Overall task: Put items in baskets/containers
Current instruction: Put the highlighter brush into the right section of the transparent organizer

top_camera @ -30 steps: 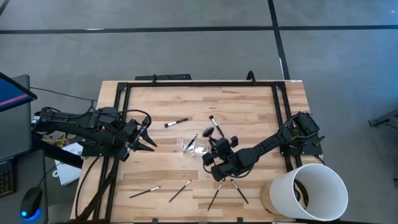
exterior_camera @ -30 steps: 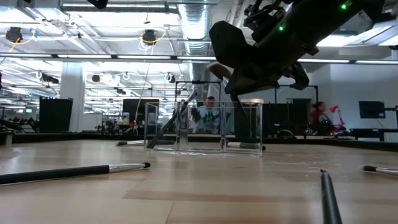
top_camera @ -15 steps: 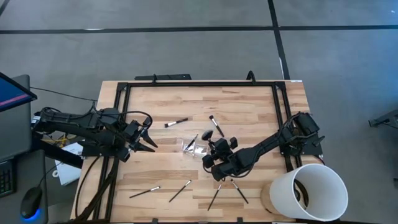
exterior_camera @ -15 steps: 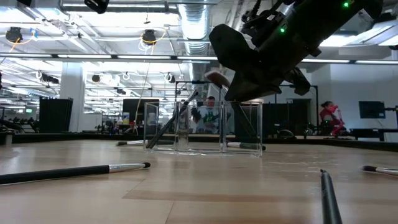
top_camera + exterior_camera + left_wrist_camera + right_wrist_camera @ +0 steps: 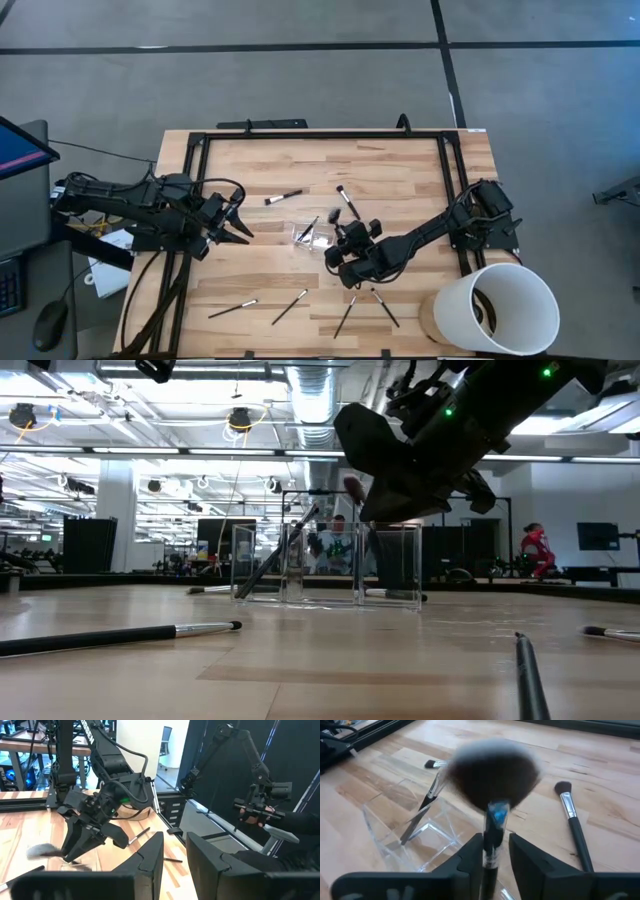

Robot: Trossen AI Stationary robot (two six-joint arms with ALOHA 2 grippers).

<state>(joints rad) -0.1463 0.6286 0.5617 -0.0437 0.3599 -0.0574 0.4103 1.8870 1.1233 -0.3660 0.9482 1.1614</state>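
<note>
High view, right gripper: the right gripper [image 5: 335,254] sits at centre frame, just right of the clear tray [image 5: 310,236], carrying the fan brush.
High view, left gripper: the left gripper [image 5: 240,227] waits at left of centre with a gap between its tips, empty.
High view, loose brushes: four brushes [image 5: 290,306] lie along the lower edge of the table [image 5: 400,165] and two lie above the tray.
Low view, brush: the fan brush [image 5: 353,487] hangs head-up with its handle inside the tray's right half at centre frame.
Low view, risk: the tray looks shorter than the brushes; a brush dropped from this height may tip out over the rim.
Left wrist view, risk: the right gripper at left of frame slants downward, so the handle may go down at an angle and push the light tray.
Right wrist view, grip: the fan brush [image 5: 492,775] stands in the gripper's gap at centre frame; I cannot tell whether it is clamped or let go.
Right wrist view, risk: a leaning brush [image 5: 427,805] already rests in the tray at left of frame; a falling handle may knock it out.
</note>
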